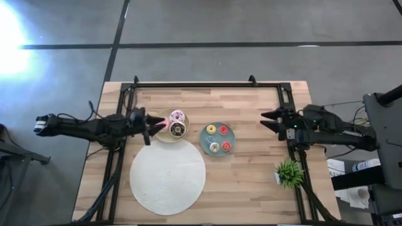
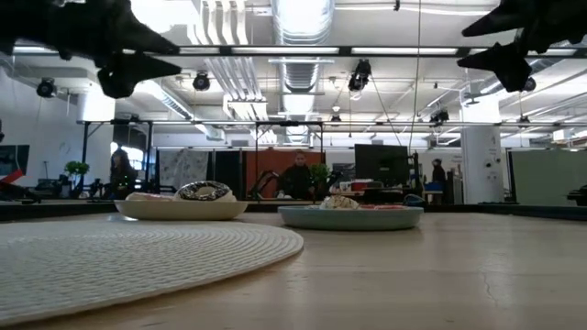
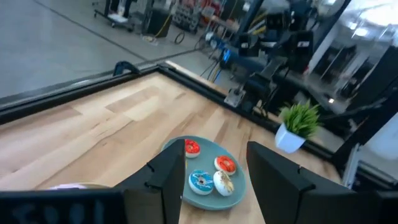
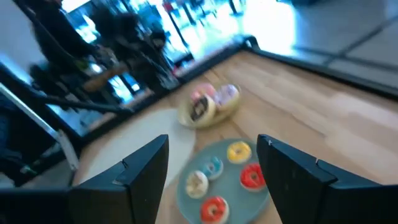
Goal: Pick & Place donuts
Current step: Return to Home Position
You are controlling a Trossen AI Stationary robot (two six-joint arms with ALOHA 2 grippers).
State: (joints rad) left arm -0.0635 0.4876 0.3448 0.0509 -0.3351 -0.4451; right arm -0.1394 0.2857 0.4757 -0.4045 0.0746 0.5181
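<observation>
A cream plate (image 1: 164,119) holds the larger donuts: a pink one (image 1: 178,116) and a chocolate one (image 1: 178,130) show, and in the low view the chocolate donut (image 2: 204,191) rests on the plate. Several tiny donuts, red (image 3: 191,147), blue (image 3: 201,180) and whitish (image 3: 222,182), lie on the teal plate (image 1: 217,139); a yellow one (image 4: 238,151) appears in the right wrist view. My left gripper (image 1: 149,127) is open, raised above the cream plate's left edge. My right gripper (image 1: 267,119) is open, raised to the right of the teal plate.
A big white round mat (image 1: 168,177) lies toward the table's near edge, below both plates. A small potted plant (image 1: 289,172) stands near the right side. Black frame rails (image 1: 207,85) run along the far edge and both sides. People stand in the room behind.
</observation>
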